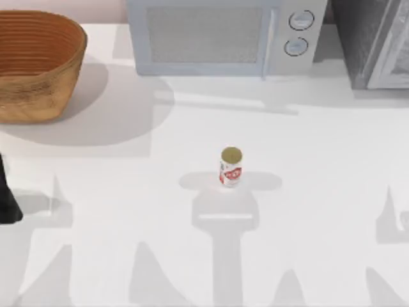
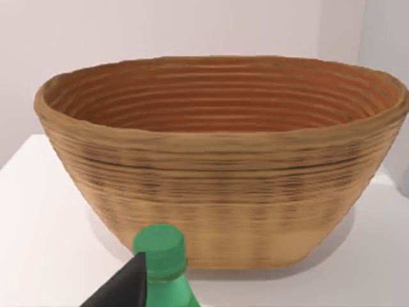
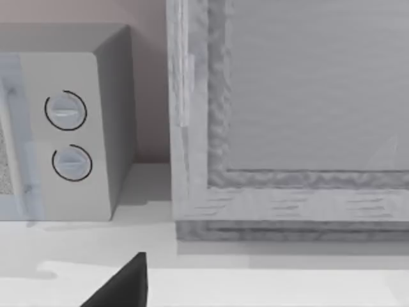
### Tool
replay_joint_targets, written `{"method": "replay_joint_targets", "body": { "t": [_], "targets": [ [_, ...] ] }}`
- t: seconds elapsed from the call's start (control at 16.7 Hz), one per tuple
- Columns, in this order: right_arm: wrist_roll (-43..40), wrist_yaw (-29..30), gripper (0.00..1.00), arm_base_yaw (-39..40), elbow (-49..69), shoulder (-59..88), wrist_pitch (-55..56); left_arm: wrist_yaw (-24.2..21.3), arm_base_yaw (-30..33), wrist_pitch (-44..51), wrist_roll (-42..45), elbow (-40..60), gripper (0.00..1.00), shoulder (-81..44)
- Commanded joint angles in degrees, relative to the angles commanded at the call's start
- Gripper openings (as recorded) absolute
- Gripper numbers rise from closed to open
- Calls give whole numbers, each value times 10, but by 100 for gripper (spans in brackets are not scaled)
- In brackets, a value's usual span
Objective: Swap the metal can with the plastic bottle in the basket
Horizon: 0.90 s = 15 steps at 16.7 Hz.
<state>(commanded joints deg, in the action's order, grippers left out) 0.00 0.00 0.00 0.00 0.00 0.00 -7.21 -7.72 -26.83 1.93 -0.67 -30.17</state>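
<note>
The metal can (image 1: 231, 167), white with a red label and a dull gold top, stands upright alone mid-table. The big woven basket (image 1: 35, 64) sits at the far left; its inside (image 2: 223, 96) looks bare. The plastic bottle (image 2: 163, 268), green with a green cap, stands upright just in front of the basket's wall. My left gripper (image 2: 203, 291) is open beside the bottle, one black finger (image 2: 124, 288) against the bottle's side. My left arm (image 1: 7, 192) is at the table's left edge. My right gripper (image 3: 203, 291) is open and parked facing the back right corner.
A white microwave (image 1: 223, 35) with two round knobs (image 3: 67, 134) stands along the back edge. A grey cabinet (image 1: 377, 41) fills the back right corner. White tabletop (image 1: 307, 192) lies open around the can.
</note>
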Motion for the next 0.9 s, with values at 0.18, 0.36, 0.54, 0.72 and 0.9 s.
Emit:
{"method": "replay_joint_targets", "body": {
  "t": [0.18,0.36,0.54,0.72,0.9],
  "targets": [
    [0,0,100,0,0,0,0,-42,-36,-146,10,2,100,-159],
    [0,0,100,0,0,0,0,-86,-72,-297,21,5,100,-326],
    [0,0,100,0,0,0,0,-128,-106,-440,31,8,100,-487],
    [0,0,100,0,0,0,0,-163,-138,-563,39,9,100,-630],
    [0,0,100,0,0,0,0,-189,-164,-658,45,8,100,-742]
  ]
}}
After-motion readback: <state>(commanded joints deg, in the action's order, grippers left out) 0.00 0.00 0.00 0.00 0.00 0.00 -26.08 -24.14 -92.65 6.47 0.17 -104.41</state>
